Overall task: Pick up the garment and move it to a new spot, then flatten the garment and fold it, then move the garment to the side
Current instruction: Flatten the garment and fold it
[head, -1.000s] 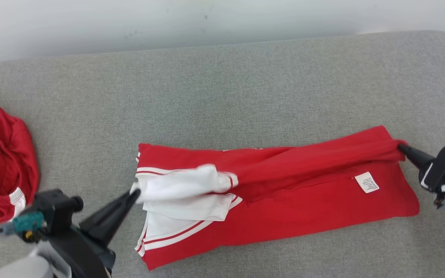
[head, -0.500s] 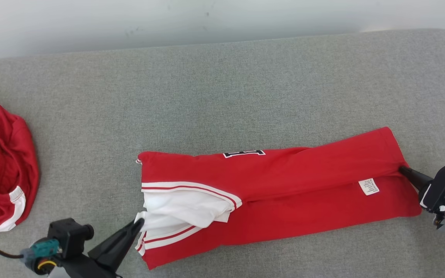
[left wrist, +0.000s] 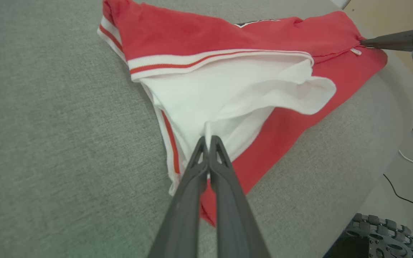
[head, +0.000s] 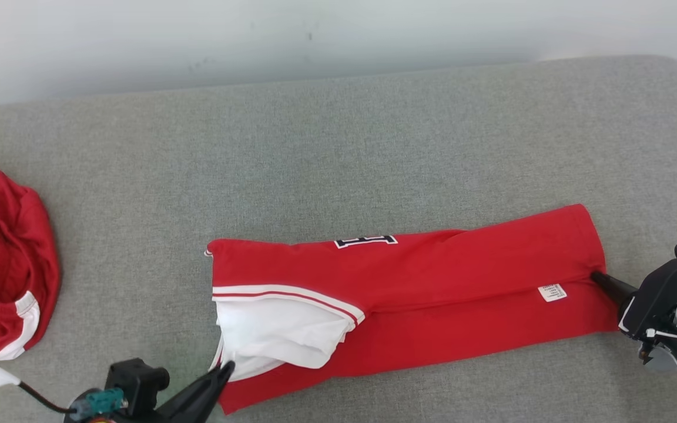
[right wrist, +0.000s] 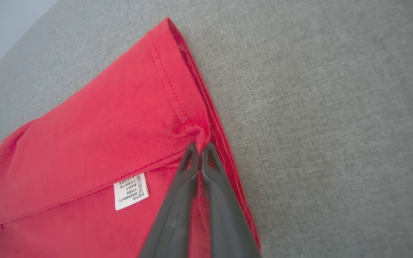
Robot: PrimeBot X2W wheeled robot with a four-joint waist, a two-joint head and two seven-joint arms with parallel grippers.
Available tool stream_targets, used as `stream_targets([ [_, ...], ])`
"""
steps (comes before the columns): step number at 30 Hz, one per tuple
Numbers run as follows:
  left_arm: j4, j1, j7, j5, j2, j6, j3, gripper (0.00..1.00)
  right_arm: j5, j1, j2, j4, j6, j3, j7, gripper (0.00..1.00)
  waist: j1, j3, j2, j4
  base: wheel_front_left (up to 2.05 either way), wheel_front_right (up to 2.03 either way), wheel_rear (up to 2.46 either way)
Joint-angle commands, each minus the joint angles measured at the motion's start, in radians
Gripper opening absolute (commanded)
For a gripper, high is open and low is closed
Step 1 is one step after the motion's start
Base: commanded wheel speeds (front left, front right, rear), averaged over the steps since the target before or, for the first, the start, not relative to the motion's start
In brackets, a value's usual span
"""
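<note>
Two red items on grey cushion (head: 338, 147), pale wall (head: 315, 35) far: garment (head: 432, 305) near centre, heap (head: 3, 247) left. I count two grippers: left gripper (head: 228, 367) and right gripper (head: 594, 276), each clamped on a garment end.

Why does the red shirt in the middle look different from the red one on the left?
The folded red and white jersey lies stretched long and flat; the crumpled red cloth heap is bunched up. The jersey is pinched at its ends by the left pincer and right pincer; no pincer holds the heap. Both are red with white trim, on the grey fabric cushion.
</note>
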Motion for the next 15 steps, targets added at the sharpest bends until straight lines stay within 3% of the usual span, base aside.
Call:
stream_targets([
  [1,0.012,0.021,-0.007,0.008,-0.004,0.001,-0.002,0.95,-0.005,0.014,0.005,0.004,0.0,0.003,-0.009,1.0,-0.0001,-0.011,0.0,-0.002,0.0,0.0,0.0],
  [2,0.017,0.031,-0.006,0.003,-0.01,0.003,-0.003,1.0,-0.004,0.019,0.008,0.006,0.0,0.003,-0.015,1.0,-0.0001,-0.018,0.0,-0.002,0.0,0.0,0.0],
  [5,0.029,0.048,-0.007,-0.007,-0.024,0.021,0.01,1.0,-0.007,0.025,-0.001,0.0,0.0,-0.005,-0.049,1.0,-0.0001,-0.034,0.0,-0.003,0.0,0.0,0.0],
  [8,0.039,0.081,-0.008,-0.015,-0.037,0.067,0.046,1.0,0.0,0.042,-0.013,-0.012,0.0,-0.03,-0.117,1.0,-0.0001,-0.053,0.0,-0.001,0.0,0.0,0.0],
  [12,0.017,0.164,-0.008,0.013,-0.097,0.152,0.202,1.0,-0.012,0.08,-0.016,-0.036,0.0,-0.058,-0.237,1.0,-0.0001,-0.079,0.0,0.001,0.0,0.0,0.0],
  [15,-0.003,0.246,-0.008,0.074,-0.14,0.186,0.31,1.0,-0.06,0.108,-0.02,-0.041,0.0,-0.049,-0.308,1.0,-0.0001,-0.099,0.0,0.001,0.0,0.0,0.0],
])
